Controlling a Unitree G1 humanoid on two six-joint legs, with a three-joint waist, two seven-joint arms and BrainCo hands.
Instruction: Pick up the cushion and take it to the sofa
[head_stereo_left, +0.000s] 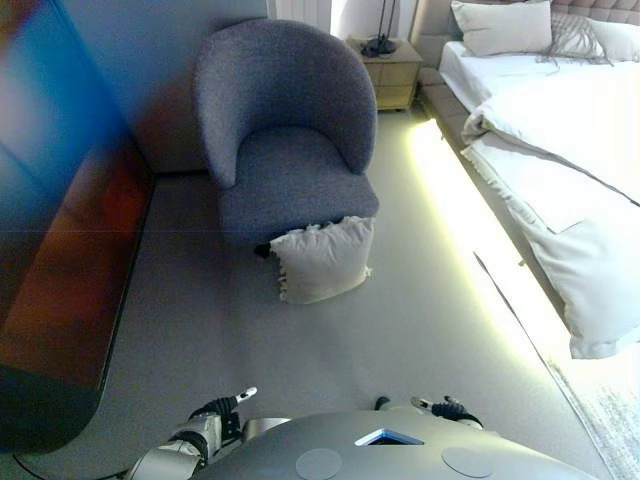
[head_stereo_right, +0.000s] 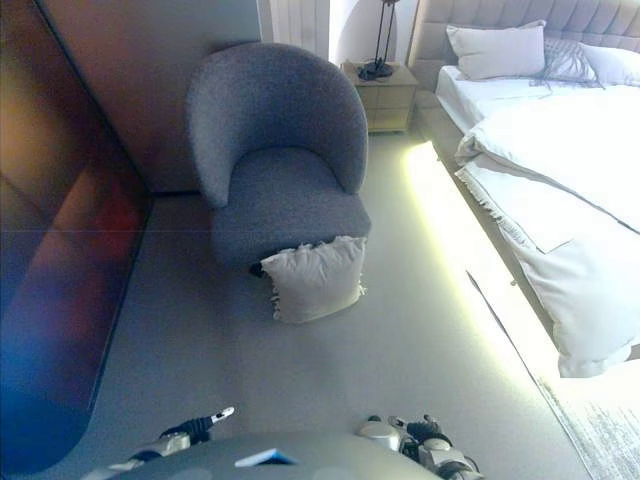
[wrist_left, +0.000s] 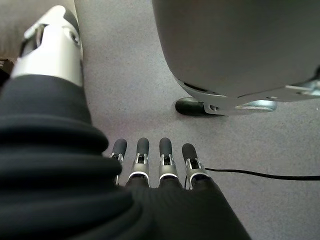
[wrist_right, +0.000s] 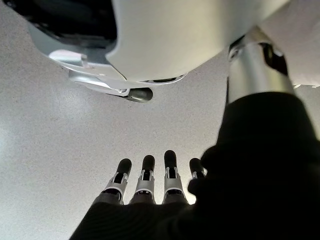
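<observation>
A cream cushion (head_stereo_left: 322, 259) with fringed edges stands on the grey carpet, leaning against the front of a grey round-backed armchair (head_stereo_left: 285, 130). Cushion (head_stereo_right: 314, 277) and armchair (head_stereo_right: 275, 140) show in both eye views. My left hand (head_stereo_left: 222, 412) hangs low at my side, far short of the cushion, with straight fingers (wrist_left: 142, 152) and nothing in it. My right hand (head_stereo_left: 445, 408) hangs low on the other side, fingers (wrist_right: 147, 172) straight, empty.
A dark glossy cabinet or screen (head_stereo_left: 60, 210) runs along the left. A bed with white bedding (head_stereo_left: 560, 150) and a lit base edge (head_stereo_left: 470, 250) lies on the right. A wooden nightstand (head_stereo_left: 388, 70) stands behind the armchair. A pale rug (head_stereo_left: 610, 400) lies at the lower right.
</observation>
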